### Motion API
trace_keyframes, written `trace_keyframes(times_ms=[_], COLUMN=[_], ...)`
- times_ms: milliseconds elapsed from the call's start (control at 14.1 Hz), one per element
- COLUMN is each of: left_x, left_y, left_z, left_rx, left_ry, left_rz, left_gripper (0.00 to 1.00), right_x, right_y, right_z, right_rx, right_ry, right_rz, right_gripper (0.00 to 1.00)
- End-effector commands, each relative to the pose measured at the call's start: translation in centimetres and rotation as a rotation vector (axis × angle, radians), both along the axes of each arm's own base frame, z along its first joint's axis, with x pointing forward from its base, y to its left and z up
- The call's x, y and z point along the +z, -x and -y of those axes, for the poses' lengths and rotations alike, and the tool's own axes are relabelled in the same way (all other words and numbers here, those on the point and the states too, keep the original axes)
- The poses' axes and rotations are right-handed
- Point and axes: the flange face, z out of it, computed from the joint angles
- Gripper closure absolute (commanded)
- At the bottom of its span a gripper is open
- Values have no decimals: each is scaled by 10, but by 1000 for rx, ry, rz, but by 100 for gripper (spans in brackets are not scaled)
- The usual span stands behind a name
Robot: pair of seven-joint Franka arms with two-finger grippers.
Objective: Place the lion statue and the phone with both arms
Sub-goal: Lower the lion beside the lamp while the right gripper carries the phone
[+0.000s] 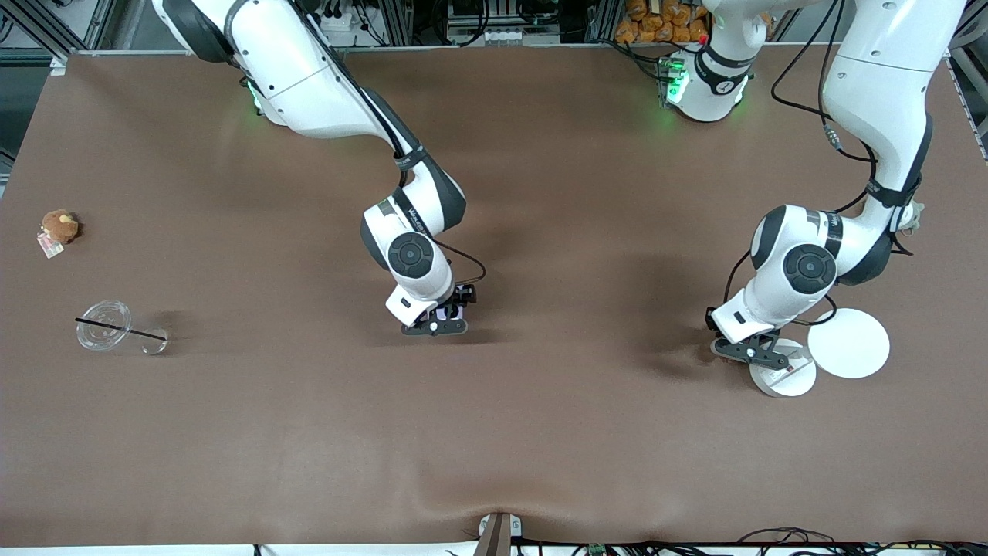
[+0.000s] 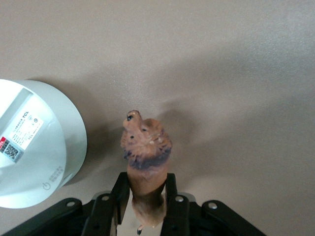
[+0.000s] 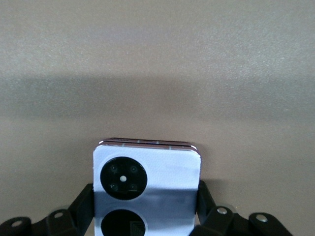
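Left gripper (image 2: 146, 206) jaws clamped on lion statue (image 2: 146, 152), right gripper (image 3: 146, 206) jaws gripping phone (image 3: 147, 182)

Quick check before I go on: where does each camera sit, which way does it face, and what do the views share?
Front view: high across the table, facing both arms' bases; shows both arms, the right gripper, the left gripper.
Left wrist view: on the left wrist, looking down past its fingers at the lion statue they clamp, beside a white disc.
Right wrist view: on the right wrist, looking down at the phone in its fingers.
Shared: the white disc and the phone appear in the front view too.
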Motion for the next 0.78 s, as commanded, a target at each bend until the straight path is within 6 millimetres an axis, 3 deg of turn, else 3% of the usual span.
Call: trace_keyframes(times_ms=[0, 213, 355, 427, 498, 711], left_x=[1, -1, -1, 1, 2, 9], left_y=[-2, -2, -3, -4, -5, -6], left_z=[-1, -1, -2, -6, -13, -10], left_rx=[-25, -24, -16, -3, 5, -4], left_ry=[2, 4, 8, 11, 10, 8], left_rz=[21, 19, 18, 20, 22, 31], left_gripper=[100, 96, 54, 18, 0, 0], right_x=[7, 34, 61, 73, 83, 113], right_y=[-5, -25, -48, -62, -72, -94], right_z=[-4, 14, 41, 59, 73, 115], right_rx=[1, -34, -74, -98, -118, -183], right_ry=[3, 8, 21, 22, 22, 12], right_rz=[18, -1, -35, -47, -57, -62], right_gripper=[100, 100, 100, 100, 100, 100])
